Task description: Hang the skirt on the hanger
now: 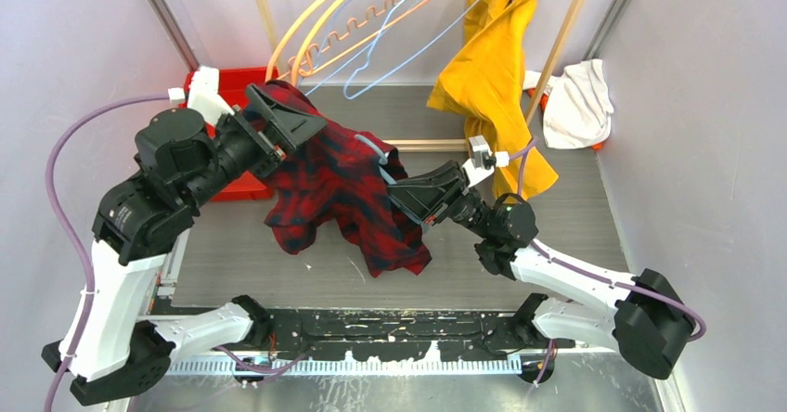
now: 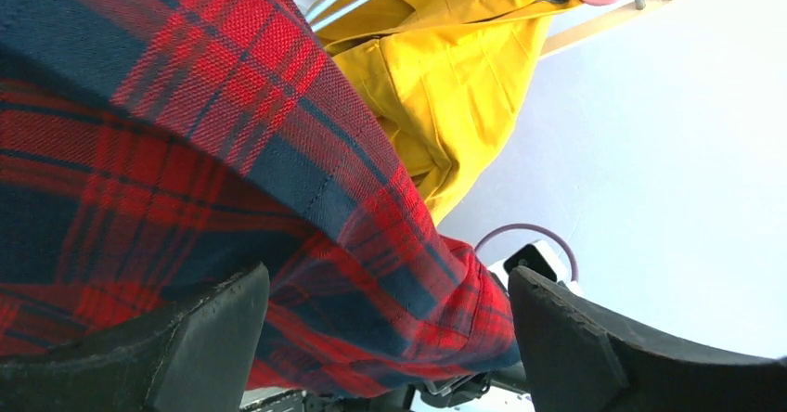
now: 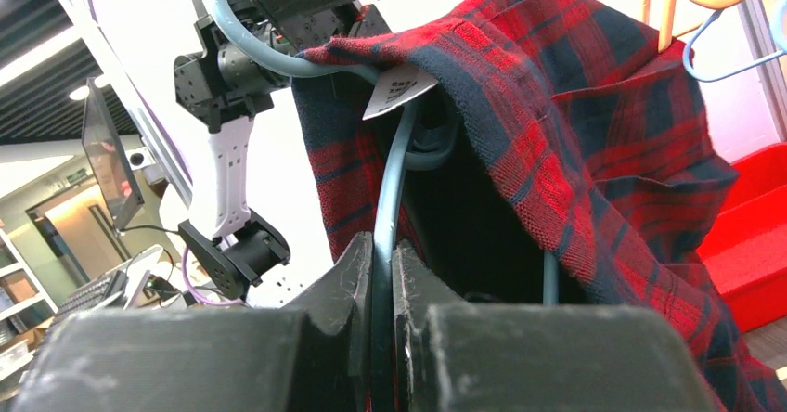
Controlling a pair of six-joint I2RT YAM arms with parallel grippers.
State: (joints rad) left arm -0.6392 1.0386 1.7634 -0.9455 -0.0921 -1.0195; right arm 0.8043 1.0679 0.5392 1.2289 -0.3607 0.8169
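Observation:
The red and navy plaid skirt (image 1: 343, 189) hangs draped over a blue-grey hanger (image 1: 371, 145) above the table's middle. My right gripper (image 1: 413, 194) is shut on the hanger's wire; in the right wrist view the hanger (image 3: 382, 217) runs up from between the pressed fingers of that gripper (image 3: 382, 273) and under the skirt (image 3: 575, 134). My left gripper (image 1: 295, 120) is open at the skirt's upper left edge. In the left wrist view the skirt (image 2: 186, 152) fills the space ahead of the left gripper (image 2: 390, 310), its hem lying between the wide-apart fingers (image 2: 213, 338).
A yellow garment (image 1: 487, 69) hangs on the wooden rack at the back, beside orange and light blue spare hangers (image 1: 371, 22). A red bin (image 1: 232, 83) sits behind the left arm. A white cloth (image 1: 577, 101) lies at the back right.

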